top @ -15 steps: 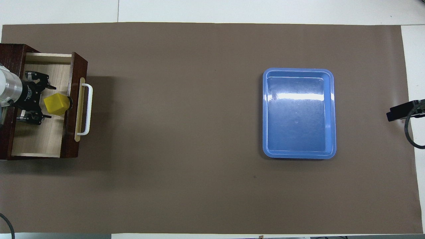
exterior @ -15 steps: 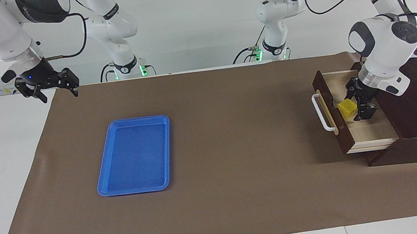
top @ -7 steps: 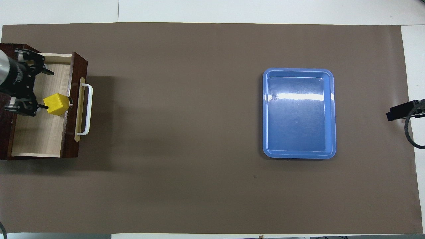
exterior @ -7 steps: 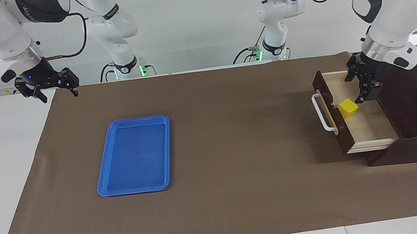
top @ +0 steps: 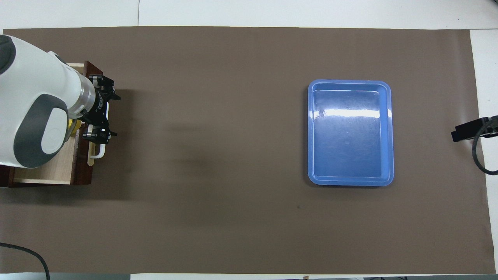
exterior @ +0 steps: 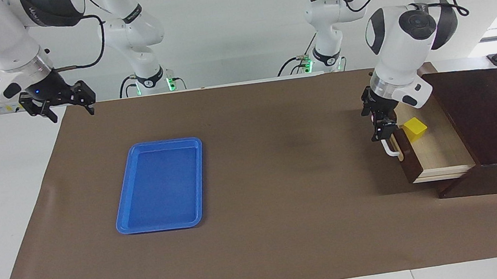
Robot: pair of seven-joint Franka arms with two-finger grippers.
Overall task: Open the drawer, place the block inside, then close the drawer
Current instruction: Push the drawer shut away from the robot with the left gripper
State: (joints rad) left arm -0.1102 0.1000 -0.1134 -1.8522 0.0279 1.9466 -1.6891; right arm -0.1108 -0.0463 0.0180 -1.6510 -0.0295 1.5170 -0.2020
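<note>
The drawer (exterior: pixel 406 160) stands pulled out of its dark wooden cabinet (exterior: pixel 487 115) at the left arm's end of the table. The yellow block (exterior: pixel 415 128) lies inside on the pale wood, against the drawer front. In the overhead view the left arm hides all but a sliver of the block (top: pixel 72 123). My left gripper (exterior: pixel 375 119) hangs open and empty in front of the drawer front, by the white handle (exterior: pixel 390 149); whether it touches the handle I cannot tell. From overhead, the left gripper (top: pixel 109 113) covers most of the handle (top: pixel 99 152). My right gripper (exterior: pixel 72 114) waits open and empty, raised.
A flat blue tray (exterior: pixel 159 186) lies empty on the brown mat toward the right arm's end, also in the overhead view (top: pixel 350 132). The right gripper hovers by the middle of the mat's edge at that end.
My left gripper rose out of the drawer, leaving the block inside, and swung over the drawer front to the handle. The right arm has not moved.
</note>
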